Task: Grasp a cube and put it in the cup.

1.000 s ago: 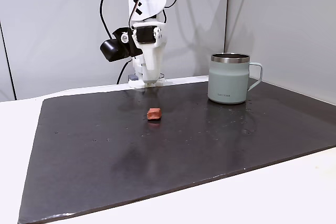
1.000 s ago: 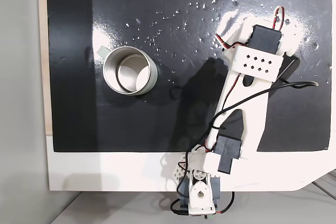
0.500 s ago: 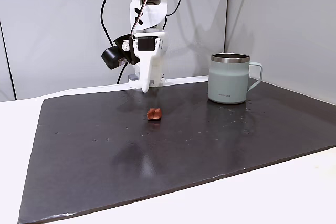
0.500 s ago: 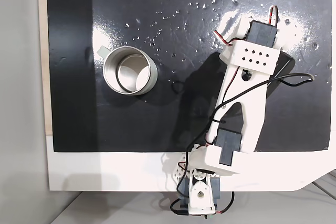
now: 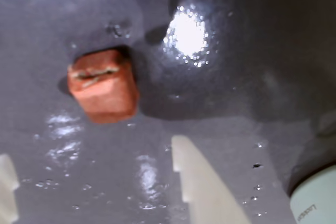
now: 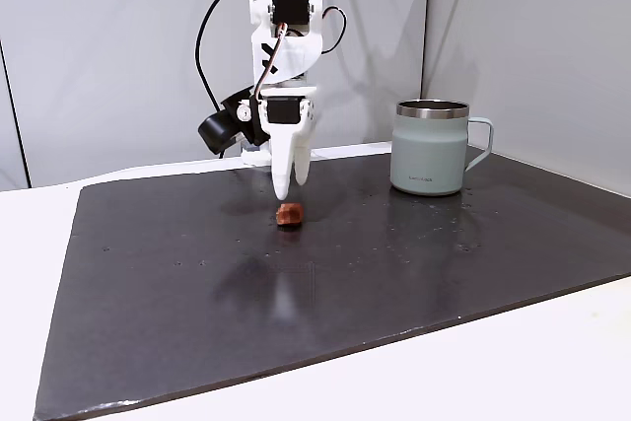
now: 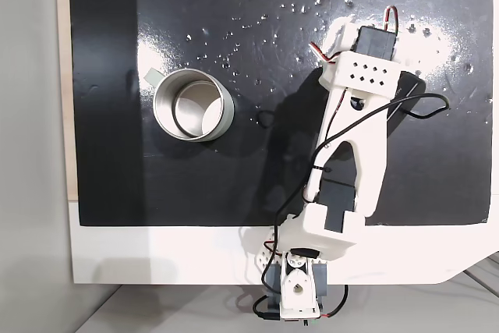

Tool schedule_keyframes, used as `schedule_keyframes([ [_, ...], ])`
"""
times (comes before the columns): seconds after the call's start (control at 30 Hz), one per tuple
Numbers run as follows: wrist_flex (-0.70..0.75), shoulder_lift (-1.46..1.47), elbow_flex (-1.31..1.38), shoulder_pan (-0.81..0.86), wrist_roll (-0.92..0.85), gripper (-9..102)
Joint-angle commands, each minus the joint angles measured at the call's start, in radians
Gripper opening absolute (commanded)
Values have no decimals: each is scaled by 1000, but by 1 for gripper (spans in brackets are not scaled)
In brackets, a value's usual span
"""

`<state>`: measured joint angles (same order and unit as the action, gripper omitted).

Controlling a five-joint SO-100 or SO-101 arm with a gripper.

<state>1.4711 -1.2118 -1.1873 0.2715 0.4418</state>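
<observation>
In the top-down fixed view the arm (image 7: 355, 154) hides the cube; the cube (image 6: 289, 213) lies on the dark mat (image 6: 197, 283), right of the cup (image 6: 430, 150), roughly cubic, no clear long axis; the gripper (image 6: 283, 191) hangs just above it, fingers (image 5: 202, 182) apart, empty.

Seen from above, the white arm (image 7: 355, 169) reaches from its base at the bottom edge up over the glossy black mat (image 7: 257, 185), while the steel-rimmed cup (image 7: 193, 104) stands well apart to the left, its handle pointing to the upper left.
</observation>
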Motion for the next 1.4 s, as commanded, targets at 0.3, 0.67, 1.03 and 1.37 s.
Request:
schedule_keyframes([
  [0.3, -101, 8, -109, 11, -12, 31],
  [0.67, -156, 26, -172, 18, -23, 29],
  [1.03, -158, 18, -176, 28, -23, 11],
  [1.37, -146, -35, -184, 34, -25, 6],
])
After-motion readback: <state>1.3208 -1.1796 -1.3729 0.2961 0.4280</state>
